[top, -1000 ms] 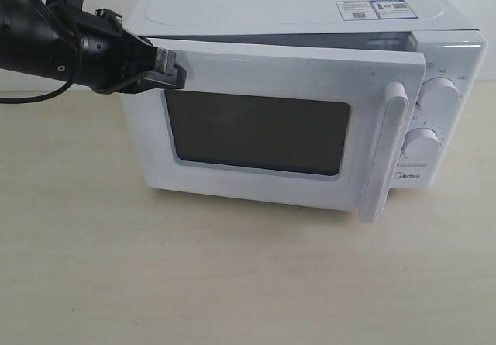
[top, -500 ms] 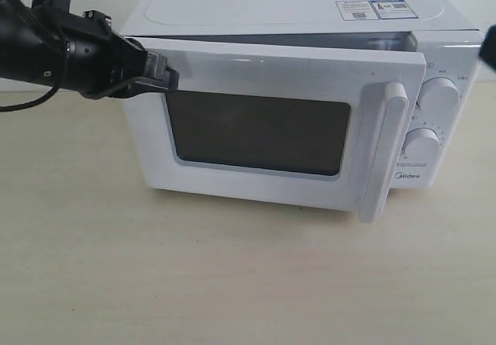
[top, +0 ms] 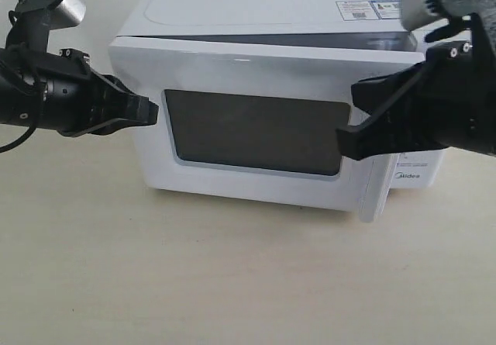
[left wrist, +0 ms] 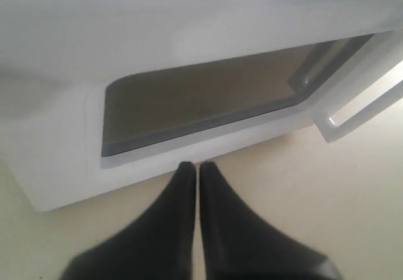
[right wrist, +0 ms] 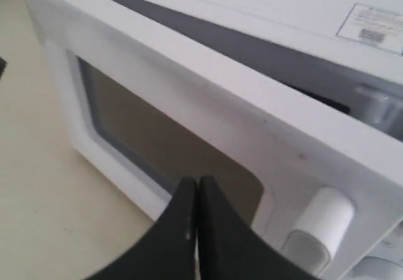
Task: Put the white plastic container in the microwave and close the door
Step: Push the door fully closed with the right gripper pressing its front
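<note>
Left hand (top: 149,111) reaches in from 9 o'clock of the microwave (top: 256,4) in the exterior view. Its black fingers are pressed flat together with nothing between them, as the left wrist view (left wrist: 196,165) shows plainly. The tip lies over the hinge-side edge of the door (top: 232,70), level with the top part of the dark window (top: 256,132). Whether it touches the white panel cannot be told.

Right hand (top: 345,142) comes in from 3 o'clock, and its fingers are likewise closed tight and empty (right wrist: 198,180). From the exterior view it covers the handle side of the door and most of the control panel behind it. From its own camera the tips hang in front of the window, with the white bar handle (right wrist: 318,226) just beside them. Contact cannot be judged here either.

Standing on the pale desk (top: 232,283), the microwave fills the middle of the scene, with two small stickers (top: 372,8) on its top towards 1 o'clock. The door is nearly shut but not flush: a dark strip shows along its top edge, wider towards the handle side, and its lower corner at 5 o'clock stands proud of the body. The window is too dark to show what is inside.
</note>
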{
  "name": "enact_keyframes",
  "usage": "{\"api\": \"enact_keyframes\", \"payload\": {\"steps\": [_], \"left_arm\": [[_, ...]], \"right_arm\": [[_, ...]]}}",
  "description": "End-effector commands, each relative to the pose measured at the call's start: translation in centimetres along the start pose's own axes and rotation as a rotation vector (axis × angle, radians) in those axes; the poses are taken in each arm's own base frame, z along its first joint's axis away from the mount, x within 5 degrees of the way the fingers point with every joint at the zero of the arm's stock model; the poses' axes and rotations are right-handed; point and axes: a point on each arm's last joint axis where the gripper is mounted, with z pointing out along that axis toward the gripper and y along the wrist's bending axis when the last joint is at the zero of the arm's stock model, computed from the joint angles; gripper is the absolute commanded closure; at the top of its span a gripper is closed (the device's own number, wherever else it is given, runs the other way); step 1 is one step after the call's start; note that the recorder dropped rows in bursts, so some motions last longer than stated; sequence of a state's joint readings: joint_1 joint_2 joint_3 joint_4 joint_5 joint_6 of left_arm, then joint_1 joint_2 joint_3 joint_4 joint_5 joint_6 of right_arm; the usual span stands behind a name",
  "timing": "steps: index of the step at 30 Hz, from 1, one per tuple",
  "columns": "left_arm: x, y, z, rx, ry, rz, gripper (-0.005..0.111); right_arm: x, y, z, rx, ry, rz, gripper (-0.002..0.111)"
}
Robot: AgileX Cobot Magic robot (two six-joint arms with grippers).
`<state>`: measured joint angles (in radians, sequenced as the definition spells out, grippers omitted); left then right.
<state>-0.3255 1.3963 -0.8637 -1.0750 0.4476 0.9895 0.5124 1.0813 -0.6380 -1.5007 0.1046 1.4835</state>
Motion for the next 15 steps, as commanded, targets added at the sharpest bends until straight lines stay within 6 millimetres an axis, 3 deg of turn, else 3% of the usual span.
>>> {"api": "enact_keyframes", "payload": {"steps": [1, 4, 9, 15], "left_arm": [[-0.2, 0.0, -0.4, -0.016, -0.027, -0.004, 0.102], [-0.3, 0.1, -0.4, -0.030, -0.036, -0.004, 0.102], [-0.3, 0.2, -0.4, -0.032, -0.037, -0.004, 0.102], [-0.3, 0.2, -0.4, -0.032, -0.037, -0.004, 0.102]], "right_arm": [[-0.5, 1.3, 0.7, 0.202, 0.021, -0.034, 0.109], [-0.2, 2.5, 2.5, 0.188, 0.055, -0.036, 0.109], [0.1, 2.4, 5.5, 0.312, 0.101, -0.028, 0.109], [-0.7, 2.5, 6.9, 0.350, 0.078, -0.023, 0.109]]}}
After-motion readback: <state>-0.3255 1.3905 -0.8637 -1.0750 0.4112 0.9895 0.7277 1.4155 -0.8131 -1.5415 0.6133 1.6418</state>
